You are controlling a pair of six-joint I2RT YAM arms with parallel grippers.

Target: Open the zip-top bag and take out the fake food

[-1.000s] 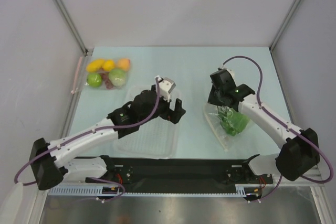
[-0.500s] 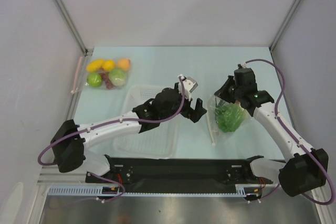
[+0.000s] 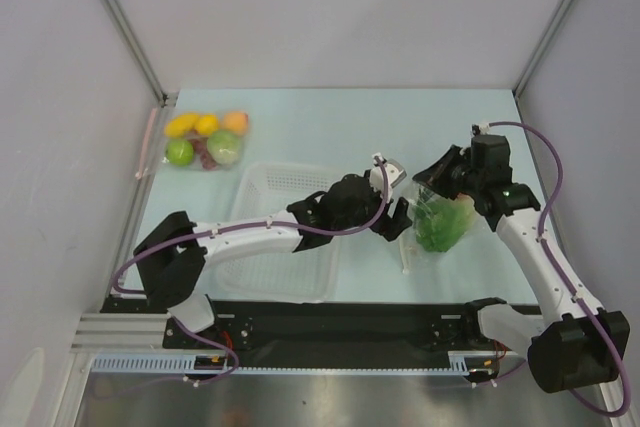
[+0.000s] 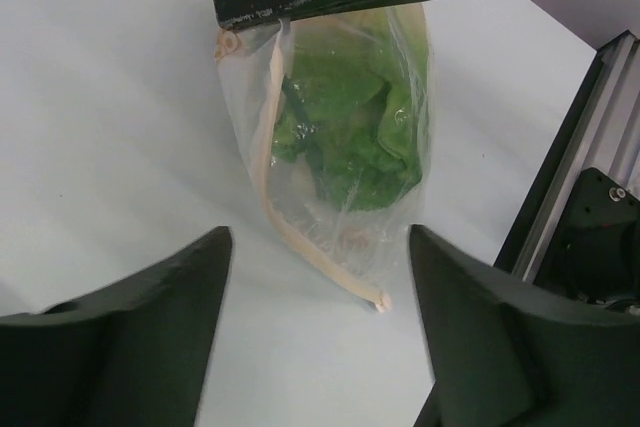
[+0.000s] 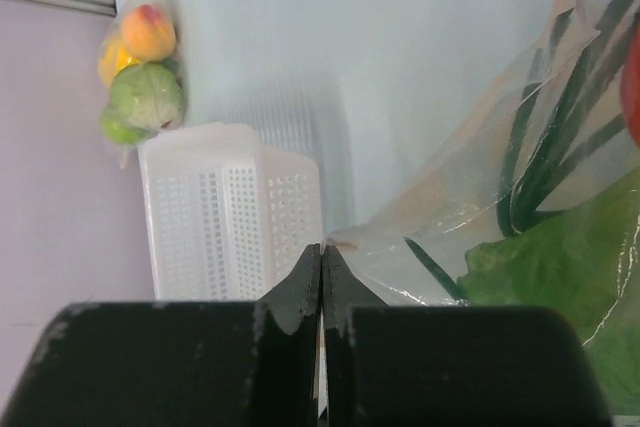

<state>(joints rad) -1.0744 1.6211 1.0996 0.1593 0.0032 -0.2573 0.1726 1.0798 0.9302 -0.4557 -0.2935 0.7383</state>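
Count: one zip-top bag [image 3: 437, 227], one white basket [image 3: 268, 269], one fruit pouch [image 3: 205, 139], two arms. Bag is crinkly clear plastic with pale strip trailing along edge. It sits right of basket, lower end resting on pale blue table [image 3: 330, 122]. Fake food inside: one leafy green lettuce [image 4: 345, 127], several thin dark-green stalks [image 5: 535, 147], red tomato [image 5: 632, 97] sliver at frame edge. Right gripper [image 5: 322, 247] clenched on bag's edge. Left gripper [image 4: 318, 247] spread wide, grasping nothing, just left of bag. Basket perforated, rectangular.
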